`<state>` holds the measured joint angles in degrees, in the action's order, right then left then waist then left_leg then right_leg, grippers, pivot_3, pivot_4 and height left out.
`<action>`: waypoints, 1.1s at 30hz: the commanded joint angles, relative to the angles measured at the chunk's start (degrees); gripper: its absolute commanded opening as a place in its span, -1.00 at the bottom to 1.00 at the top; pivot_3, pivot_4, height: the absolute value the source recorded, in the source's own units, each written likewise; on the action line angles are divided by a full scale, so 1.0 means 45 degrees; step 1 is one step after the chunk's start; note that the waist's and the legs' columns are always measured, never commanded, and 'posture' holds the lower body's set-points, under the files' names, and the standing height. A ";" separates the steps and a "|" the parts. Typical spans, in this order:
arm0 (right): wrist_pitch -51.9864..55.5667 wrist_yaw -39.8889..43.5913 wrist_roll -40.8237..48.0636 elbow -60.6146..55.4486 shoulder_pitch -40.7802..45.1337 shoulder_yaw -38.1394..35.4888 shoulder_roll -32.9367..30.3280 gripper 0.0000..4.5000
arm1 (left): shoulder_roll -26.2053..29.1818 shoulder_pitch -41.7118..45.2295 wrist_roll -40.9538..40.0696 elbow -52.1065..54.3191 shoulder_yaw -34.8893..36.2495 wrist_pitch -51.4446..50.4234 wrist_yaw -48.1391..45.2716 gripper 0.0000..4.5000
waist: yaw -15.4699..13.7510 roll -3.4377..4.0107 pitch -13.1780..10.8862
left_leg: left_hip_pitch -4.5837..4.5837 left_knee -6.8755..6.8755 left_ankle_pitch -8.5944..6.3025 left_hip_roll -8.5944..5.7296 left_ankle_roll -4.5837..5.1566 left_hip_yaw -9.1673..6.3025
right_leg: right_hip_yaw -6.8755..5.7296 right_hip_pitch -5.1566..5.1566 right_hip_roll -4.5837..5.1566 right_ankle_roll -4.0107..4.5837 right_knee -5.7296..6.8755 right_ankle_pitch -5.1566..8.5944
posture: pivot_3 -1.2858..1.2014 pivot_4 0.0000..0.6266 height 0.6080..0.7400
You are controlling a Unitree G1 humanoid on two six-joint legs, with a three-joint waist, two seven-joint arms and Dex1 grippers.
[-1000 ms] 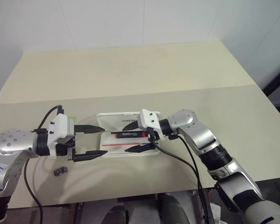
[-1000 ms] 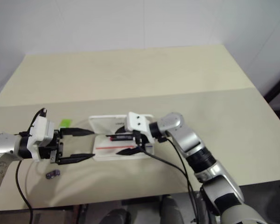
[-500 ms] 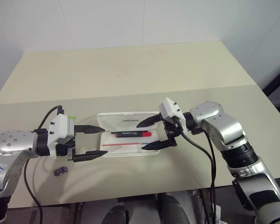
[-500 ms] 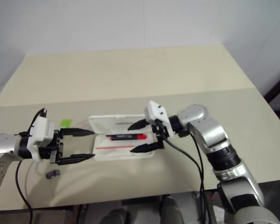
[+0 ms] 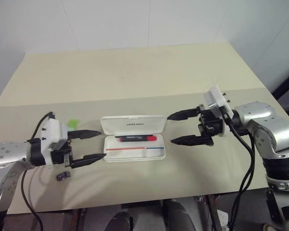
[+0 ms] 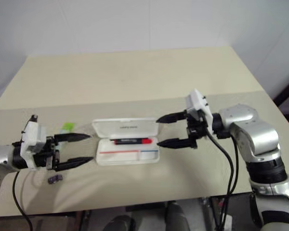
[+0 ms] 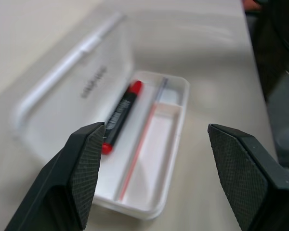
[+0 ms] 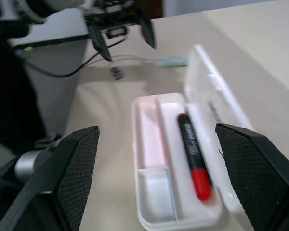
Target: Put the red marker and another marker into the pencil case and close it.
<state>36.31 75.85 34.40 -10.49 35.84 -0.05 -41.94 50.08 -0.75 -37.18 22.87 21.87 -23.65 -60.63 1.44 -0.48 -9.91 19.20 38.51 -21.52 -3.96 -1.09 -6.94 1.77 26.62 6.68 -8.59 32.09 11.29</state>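
The white pencil case [image 5: 156,153] lies open in the middle of the table, its lid [image 5: 132,124] folded back. Inside the tray's far compartment rests the red marker [image 5: 136,138], black barrel to the left and red cap to the right; the right wrist view shows the red marker [image 8: 193,161] too. The pale green marker [image 5: 73,123] lies on the table left of the case, behind my left gripper [image 5: 102,144]. That gripper is open and empty, its tips just left of the tray. My right gripper [image 5: 170,129] hovers open and empty just right of the case.
A tiny dark grey piece [image 5: 63,176] lies on the table near the front, below my left gripper. The beige table [image 5: 135,77] stretches far behind the case. Its right edge falls off beside my right arm.
My right gripper has drawn back to the right and risen away from the case, leaving the red marker lying in the tray. The left gripper has barely shifted.
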 commanded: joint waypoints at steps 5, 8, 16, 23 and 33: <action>-0.0296 -0.0604 0.0966 -0.0982 -0.0202 -0.1254 -0.0082 0.80 | -0.0242 -0.0746 -0.0124 0.0044 0.0797 0.0192 0.0192 0.60 | -0.0019 0.0000 0.0000 | 0.0000 0.0025 -0.0001 0.0001 0.0001 0.0006 | 0.0003 -0.0009 -0.0002 0.0005 0.0000 -0.0011 | 0.03 -0.52 1.00; -0.0570 -0.0606 0.0841 -0.0961 -0.0341 -0.1255 -0.0176 0.80 | -0.0540 -0.1087 -0.0203 -0.0034 0.1228 0.0081 0.0644 0.60 | -0.0021 0.0000 0.0000 | -0.0001 0.0037 -0.0003 0.0002 0.0004 0.0007 | 0.0003 -0.0018 -0.0003 0.0007 -0.0001 -0.0018 | 0.03 -0.52 1.00; -0.1096 -0.0749 0.0592 -0.0661 -0.0516 -0.1037 -0.0084 0.80 | -0.3282 -0.2732 0.1017 0.0783 0.3000 0.0968 0.4357 0.60 | -0.0008 -0.0006 0.0003 | -0.0004 0.0064 -0.0032 0.0018 0.0014 0.0024 | 0.0013 -0.0019 -0.0012 0.0005 -0.0010 -0.0025 | 0.03 -0.52 1.00; -0.1474 -0.0666 0.0348 -0.0187 -0.0297 -0.0584 0.0103 0.80 | -0.4752 -0.4144 0.2733 0.0405 0.3142 0.1670 0.6541 0.60 | -0.0273 -0.0016 0.0009 | -0.0004 0.0115 -0.0049 0.0024 0.0017 0.0047 | 0.0013 -0.0036 -0.0023 0.0013 -0.0006 -0.0040 | 0.03 -0.52 1.00; -0.1669 -0.0723 0.0212 0.0150 0.0090 -0.0287 0.0341 0.80 | -0.4772 -0.3416 0.3415 -0.1174 0.2890 0.1543 0.7906 0.60 | -0.0396 -0.0021 0.0013 | -0.0014 0.0121 -0.0045 0.0026 0.0012 0.0055 | 0.0015 -0.0041 -0.0027 0.0020 -0.0001 -0.0050 | 0.03 -0.52 1.00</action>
<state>29.83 72.81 35.02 -8.96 35.07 -0.83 -40.64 27.76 -16.77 -22.68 17.98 34.81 -17.48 -25.74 -0.34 -0.58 -9.85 19.14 39.05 -21.73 -3.85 -1.03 -6.70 1.84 26.43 6.56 -8.51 32.08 11.06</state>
